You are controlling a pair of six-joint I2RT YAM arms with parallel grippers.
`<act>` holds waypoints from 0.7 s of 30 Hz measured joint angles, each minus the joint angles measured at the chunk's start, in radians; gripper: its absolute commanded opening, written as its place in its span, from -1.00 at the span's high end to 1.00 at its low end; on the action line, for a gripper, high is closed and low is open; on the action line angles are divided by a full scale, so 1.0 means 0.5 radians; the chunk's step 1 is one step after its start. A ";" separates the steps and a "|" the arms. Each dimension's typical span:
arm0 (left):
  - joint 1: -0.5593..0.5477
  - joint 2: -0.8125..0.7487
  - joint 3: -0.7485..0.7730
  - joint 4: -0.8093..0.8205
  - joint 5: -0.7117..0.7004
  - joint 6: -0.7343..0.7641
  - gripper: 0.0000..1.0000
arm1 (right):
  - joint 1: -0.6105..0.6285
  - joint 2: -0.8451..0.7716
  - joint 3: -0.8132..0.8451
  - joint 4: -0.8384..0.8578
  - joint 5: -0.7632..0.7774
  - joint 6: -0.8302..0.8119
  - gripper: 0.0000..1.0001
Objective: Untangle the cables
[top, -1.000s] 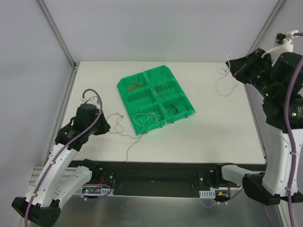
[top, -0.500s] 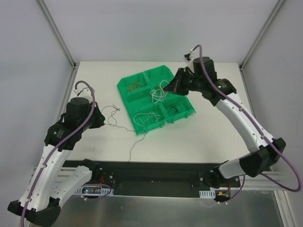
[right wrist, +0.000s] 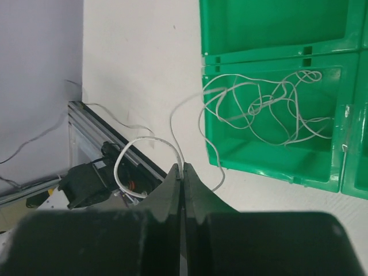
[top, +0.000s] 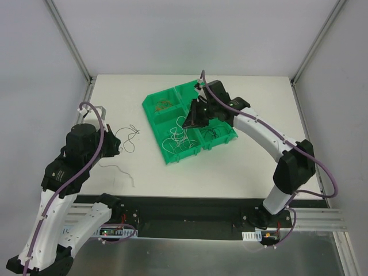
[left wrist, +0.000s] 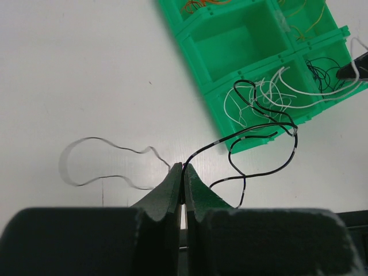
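Wires pinched in both grippers, white tangle in tray

Left gripper (left wrist: 183, 175): jaws pressed together, a hair-thin black wire with white bands (left wrist: 202, 150) pinched at the tips. In the left wrist view the wire is run from the jaws up and to the right, long axis diagonal, toward the green plastic compartment tray (left wrist: 236, 49). Its curly far end is seen across the tray's near-left corner compartment. In the top view the same wire is seen hanging just beside the gripper, short of the tray, so contact with the tray contents cannot be told. The black wire's faint shadow is cast on the white table (top: 241, 167), near the left gripper and apart from the tray.

Right gripper (right wrist: 183, 172): jaws pressed together on 1 thin white wire (right wrist: 172, 123). That strand is led from the jaws up and right into the curly white wire tangle (right wrist: 270, 103), which is held in that same corner compartment. A slack loop is thrown out to the left. Tangle axis is laid roughly along the compartment's length.

Right arm is judged nearer to the tangle; left arm is well apart from the tray. Step judged: laying of the pinched white strand into the compartment. Strand is best lowered into the compartment, then released. Snagging and dragging of the whole tangle is the risk. Orange wires (left wrist: 195, 6) and black wires (left wrist: 322, 72) are seen in other compartments.
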 measured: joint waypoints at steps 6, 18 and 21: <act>-0.001 -0.018 -0.001 -0.012 -0.034 0.005 1.00 | 0.001 0.176 -0.020 -0.003 0.036 -0.092 1.00; 0.000 0.224 0.080 0.017 -0.037 0.057 1.00 | 0.135 0.723 0.424 -0.621 0.407 -0.372 0.59; -0.001 0.285 0.094 0.043 -0.038 0.052 1.00 | 0.146 0.750 0.534 -0.707 0.470 -0.438 0.35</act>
